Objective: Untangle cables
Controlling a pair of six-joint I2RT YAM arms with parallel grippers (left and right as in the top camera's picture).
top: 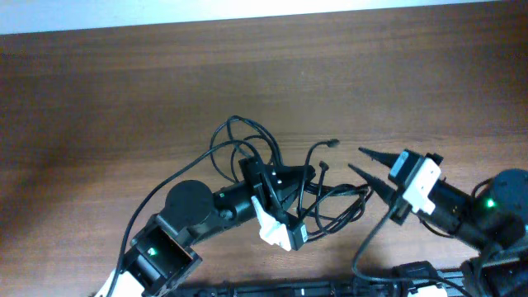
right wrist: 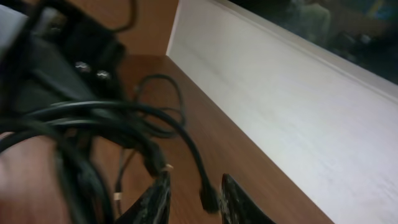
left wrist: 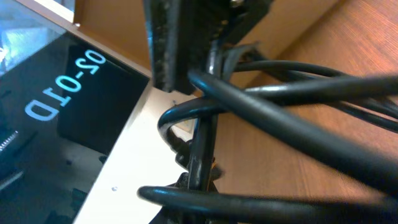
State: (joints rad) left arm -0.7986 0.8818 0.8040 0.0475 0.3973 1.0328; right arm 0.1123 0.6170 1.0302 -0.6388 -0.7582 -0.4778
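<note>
The cables [top: 338, 195] hung in a loose tangle above the table [top: 124, 99], between the two arms, with loops reaching toward the far edge. The left gripper [top: 268, 175] sat in the tangle, clamped shut on a strand. The right gripper [top: 356, 159] stood just beside the knot with its jaws parted, and the right wrist view showed a small plug end [right wrist: 208, 196] in the gap, unpinched. The cords looked light, limp and smooth, likely to drag the whole bundle when pulled and to slip through a loose pinch. The plug end seemed the best hold: stiffer, thicker, a free tail to draw out.
</note>
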